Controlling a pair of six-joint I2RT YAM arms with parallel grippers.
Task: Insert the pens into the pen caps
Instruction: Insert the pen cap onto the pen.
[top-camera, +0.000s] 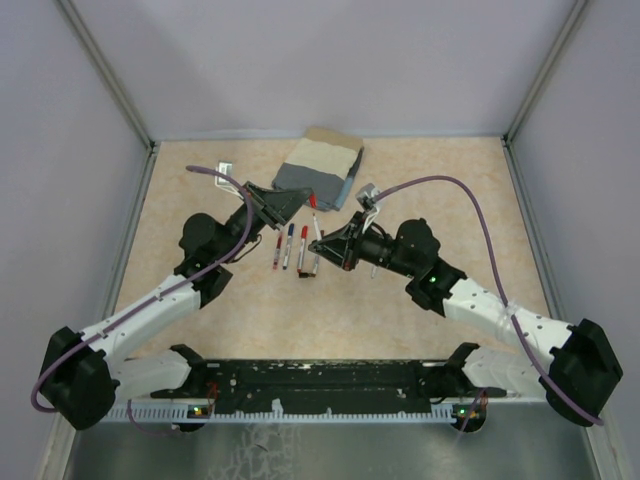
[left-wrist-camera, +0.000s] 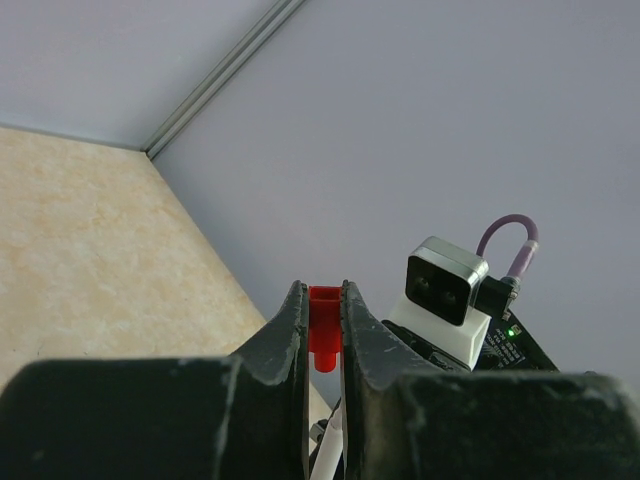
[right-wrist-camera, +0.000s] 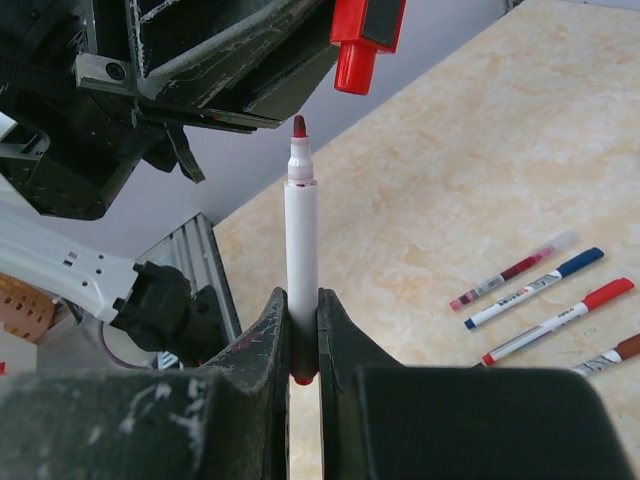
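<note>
Our right gripper is clamped on a pen, its bare red tip just short of the red cap pinched in our left gripper. Four capped pens lie on the table beside them, with a cloth beyond.

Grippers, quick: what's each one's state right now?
Left gripper: closed on a red pen cap.
Right gripper: closed on an uncapped red pen, held upright between the fingers.
</note>
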